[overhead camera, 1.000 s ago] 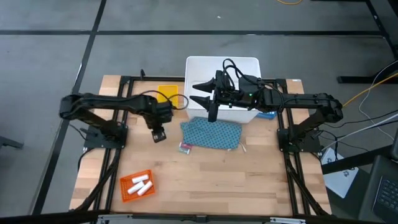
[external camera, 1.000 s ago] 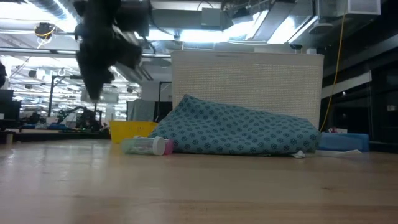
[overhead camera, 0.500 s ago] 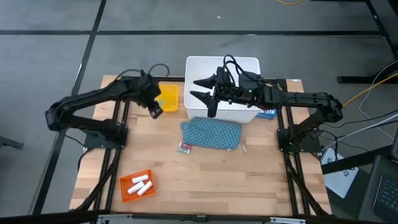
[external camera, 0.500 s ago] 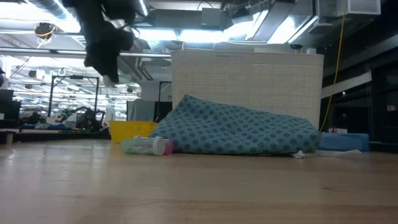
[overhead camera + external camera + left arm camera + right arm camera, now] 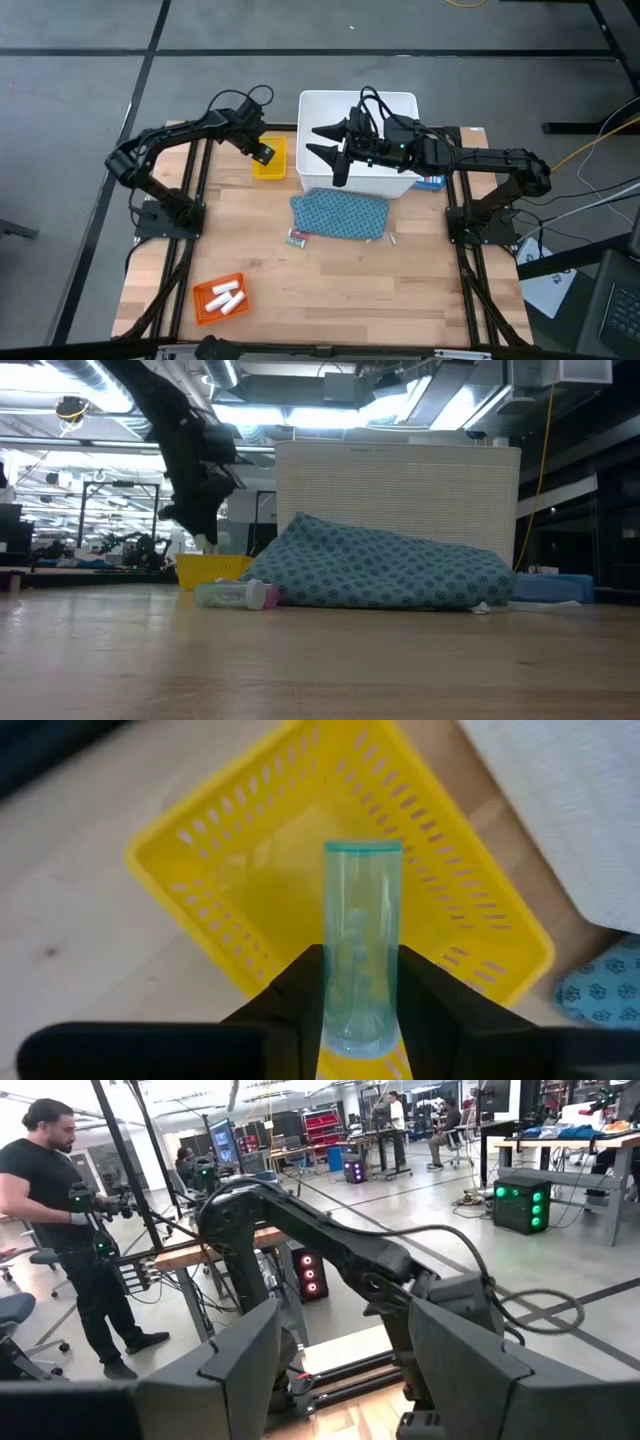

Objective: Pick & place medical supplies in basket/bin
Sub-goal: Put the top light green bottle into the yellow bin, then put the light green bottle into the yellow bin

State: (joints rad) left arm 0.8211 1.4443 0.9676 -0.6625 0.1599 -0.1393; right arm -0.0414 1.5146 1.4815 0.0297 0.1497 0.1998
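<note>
My left gripper (image 5: 262,152) hangs over the yellow tray (image 5: 271,160), shut on a clear pale green tube (image 5: 362,940). In the low view, my left gripper (image 5: 200,528) stands just above the yellow tray (image 5: 212,568). My right gripper (image 5: 318,145) is open above the white bin (image 5: 358,100), touching nothing. The teal patterned pouch (image 5: 340,214) lies in a slope, highest at its left, on the table before the bin. A small tube with a pink-red end (image 5: 235,594) lies beside the pouch's left corner. Three white rolls (image 5: 228,297) lie in the orange tray (image 5: 204,302). My left gripper pinches the tube's rear part (image 5: 360,1020) between its two fingers (image 5: 300,995). The tube lies along the fingers, and its capped end (image 5: 362,850) sticks out past the tips. The fingers slant downward. The tube is lifted clear above the yellow tray's floor (image 5: 270,890).
A blue printed box (image 5: 432,183) sits at the bin's right side. The orange tray is near the table's near-left corner. Bare wood lies between the pouch and the near edge. A person (image 5: 60,1230) stands in the room beyond the table.
My left gripper has travelled from left of the pouch toward the table's far edge, and now sits over the yellow tray. Its arm has swung round with it. The right arm, the pouch and the small tube on the table have stayed still.
</note>
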